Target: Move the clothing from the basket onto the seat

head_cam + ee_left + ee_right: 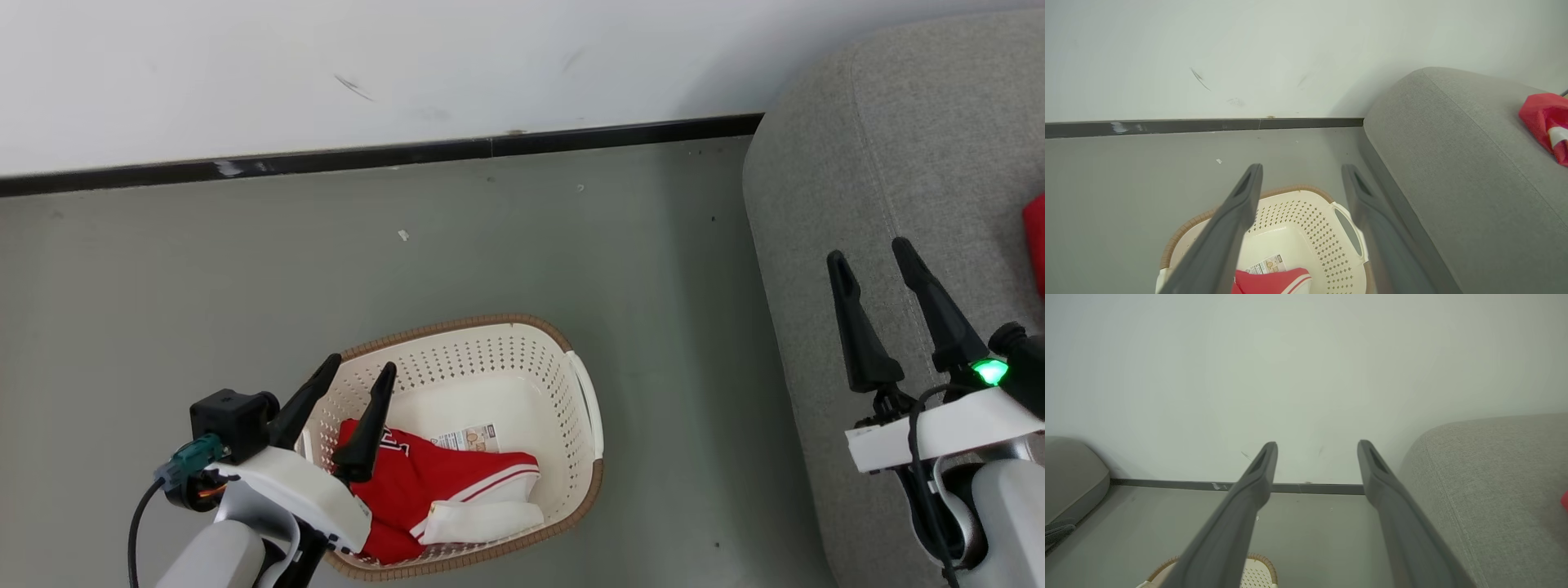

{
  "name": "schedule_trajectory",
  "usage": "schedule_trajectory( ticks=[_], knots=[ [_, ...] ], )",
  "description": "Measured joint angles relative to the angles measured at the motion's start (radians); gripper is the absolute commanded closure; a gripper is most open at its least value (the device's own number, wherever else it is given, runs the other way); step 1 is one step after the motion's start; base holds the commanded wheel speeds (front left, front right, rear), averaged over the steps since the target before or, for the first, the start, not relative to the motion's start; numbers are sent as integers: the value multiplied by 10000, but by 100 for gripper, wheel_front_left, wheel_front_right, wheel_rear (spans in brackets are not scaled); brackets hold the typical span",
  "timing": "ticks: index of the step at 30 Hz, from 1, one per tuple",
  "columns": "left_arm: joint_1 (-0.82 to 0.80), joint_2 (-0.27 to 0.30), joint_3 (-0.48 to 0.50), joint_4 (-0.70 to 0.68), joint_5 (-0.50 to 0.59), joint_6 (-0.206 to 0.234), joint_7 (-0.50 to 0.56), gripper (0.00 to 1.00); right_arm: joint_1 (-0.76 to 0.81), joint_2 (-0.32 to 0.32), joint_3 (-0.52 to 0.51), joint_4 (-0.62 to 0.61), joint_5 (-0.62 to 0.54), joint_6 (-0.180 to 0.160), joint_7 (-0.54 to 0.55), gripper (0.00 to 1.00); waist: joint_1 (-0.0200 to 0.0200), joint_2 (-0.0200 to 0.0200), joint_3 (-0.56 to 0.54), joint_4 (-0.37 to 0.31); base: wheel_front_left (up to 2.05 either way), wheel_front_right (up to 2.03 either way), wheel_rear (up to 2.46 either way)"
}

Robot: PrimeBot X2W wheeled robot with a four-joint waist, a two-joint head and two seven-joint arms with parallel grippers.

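The cream basket (581, 408) stands on the floor at lower centre, with a paper label on its bottom. Red clothing (433, 482) with white trim lies in its near half. My left gripper (359, 367) hovers open over the basket's left rim, nothing between its fingers. In the left wrist view the basket (1306, 216) sits below my open left gripper (1302, 169), a red garment (1274, 281) peeking at the bottom. The grey seat (898, 163) fills the right side; another red piece (1035, 245) lies on it. My right gripper (865, 249) is open above the seat's arm.
A white wall with a dark skirting strip (408, 153) runs along the back. Bare grey floor (245, 286) surrounds the basket. In the right wrist view a second grey cushioned shape (1069, 473) sits at the far left.
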Motion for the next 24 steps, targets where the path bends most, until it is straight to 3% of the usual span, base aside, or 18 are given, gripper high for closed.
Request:
schedule_trajectory(
  ticks=[24],
  knots=[
    [-1792,-174,-750,2598,67,-510,1221,0,-1221,186,-251,-727,-372,0,-29,0,0,0,2269,-733,0,0,0]
  ],
)
